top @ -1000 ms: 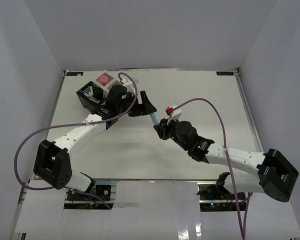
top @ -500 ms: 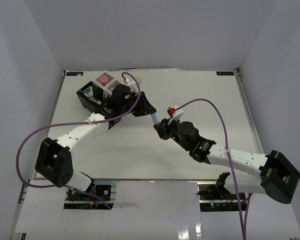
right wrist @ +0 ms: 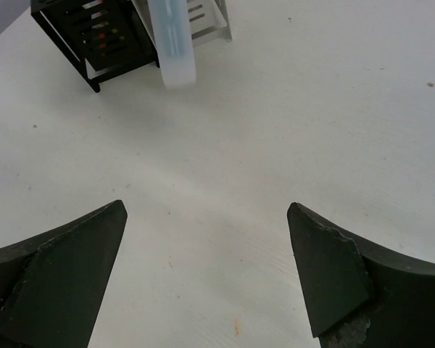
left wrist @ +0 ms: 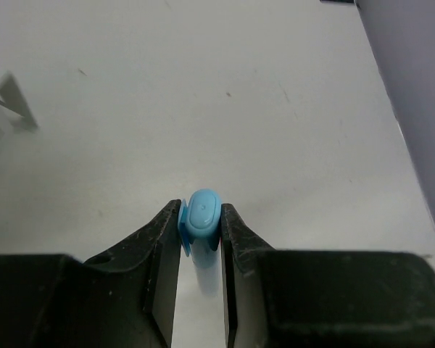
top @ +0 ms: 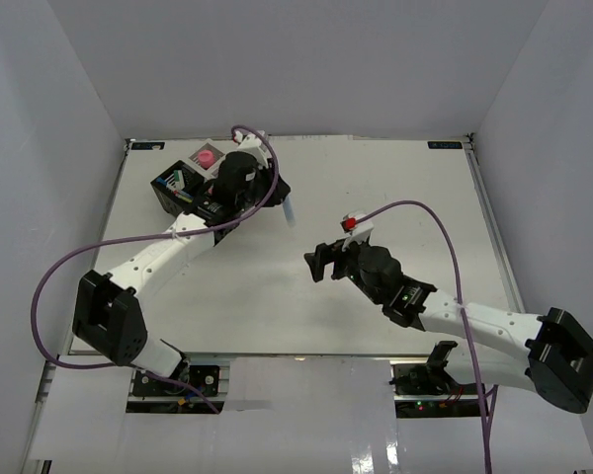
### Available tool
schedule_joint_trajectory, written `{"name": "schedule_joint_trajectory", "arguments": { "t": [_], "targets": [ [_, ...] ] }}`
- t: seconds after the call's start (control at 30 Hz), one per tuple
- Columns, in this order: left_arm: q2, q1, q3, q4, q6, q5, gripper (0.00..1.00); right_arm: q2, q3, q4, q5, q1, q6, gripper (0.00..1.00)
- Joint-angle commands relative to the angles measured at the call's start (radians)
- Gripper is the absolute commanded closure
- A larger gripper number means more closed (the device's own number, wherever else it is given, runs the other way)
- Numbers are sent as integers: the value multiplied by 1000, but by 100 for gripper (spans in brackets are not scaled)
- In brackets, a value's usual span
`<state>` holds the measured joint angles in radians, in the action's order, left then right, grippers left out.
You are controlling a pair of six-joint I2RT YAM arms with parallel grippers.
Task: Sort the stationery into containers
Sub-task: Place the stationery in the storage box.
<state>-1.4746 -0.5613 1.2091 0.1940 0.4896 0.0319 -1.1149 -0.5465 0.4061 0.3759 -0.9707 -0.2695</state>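
A light-blue marker (left wrist: pixel 203 217) is clamped by its capped end between my left gripper's (left wrist: pixel 201 212) fingers. In the top view the marker (top: pixel 289 210) sticks out of the left gripper (top: pixel 277 196), just right of the containers. The black container (top: pixel 176 190) holds several pens. A white container (top: pixel 204 158) behind it holds a pink-capped cylinder (top: pixel 207 155). My right gripper (top: pixel 319 263) hovers at mid-table, open and holding nothing. In the right wrist view, the marker (right wrist: pixel 172 43) hangs in front of the black container (right wrist: pixel 101 36) and a white container (right wrist: pixel 206 18), far beyond the right gripper (right wrist: pixel 206 210).
A corner of a white container (left wrist: pixel 7 101) shows at the left edge of the left wrist view. The workspace's side wall (left wrist: pixel 413 87) rises at the right of that view. Purple cables loop above both arms.
The right gripper has let go of the light-blue marker and opened wide. The left gripper has shut on the marker and carried it back-left toward the containers.
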Motion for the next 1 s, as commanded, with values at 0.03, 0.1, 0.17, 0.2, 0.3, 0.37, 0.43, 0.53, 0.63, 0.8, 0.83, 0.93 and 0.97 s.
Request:
{"name": "schedule_joint_trajectory", "arguments": {
  "t": [0.03, 0.1, 0.17, 0.2, 0.3, 0.37, 0.43, 0.53, 0.63, 0.8, 0.83, 0.93, 0.97],
  "targets": [
    [-3, 44, 99, -71, -179, -335, 78, 82, 43, -49, 101, 1, 4, 2],
    [-13, 76, 116, -147, -221, -412, 78, 110, 63, -62, 126, 4, 4, 4],
    [-42, 107, 127, -183, -252, -435, 78, 157, 91, -84, 144, 6, 1, 6],
    [-55, 141, 135, -205, -255, -446, 78, 174, 100, -92, 161, 6, 0, 7],
    [-102, 196, 150, -281, -275, -466, 78, 239, 126, -124, 185, 9, 4, 9],
    [-143, 222, 161, -310, -281, -464, 78, 282, 134, -156, 199, 9, 7, 10],
    [-174, 248, 176, -335, -283, -458, 78, 309, 146, -174, 219, 10, 9, 10],
    [-236, 270, 201, -361, -290, -461, 78, 371, 160, -207, 236, 12, 13, 10],
    [-295, 281, 225, -366, -286, -451, 75, 414, 171, -242, 256, 12, 12, 10],
    [-317, 282, 239, -341, -272, -435, 47, 472, 177, -303, 291, 15, 15, 10],
    [-310, 282, 233, -341, -269, -434, 42, 489, 178, -308, 296, 17, 16, 10],
    [-262, 282, 221, -317, -261, -426, 29, 520, 174, -335, 323, 17, 30, 10],
    [-244, 282, 216, -295, -260, -423, 26, 527, 166, -343, 339, 17, 33, 10]
  ]
}}
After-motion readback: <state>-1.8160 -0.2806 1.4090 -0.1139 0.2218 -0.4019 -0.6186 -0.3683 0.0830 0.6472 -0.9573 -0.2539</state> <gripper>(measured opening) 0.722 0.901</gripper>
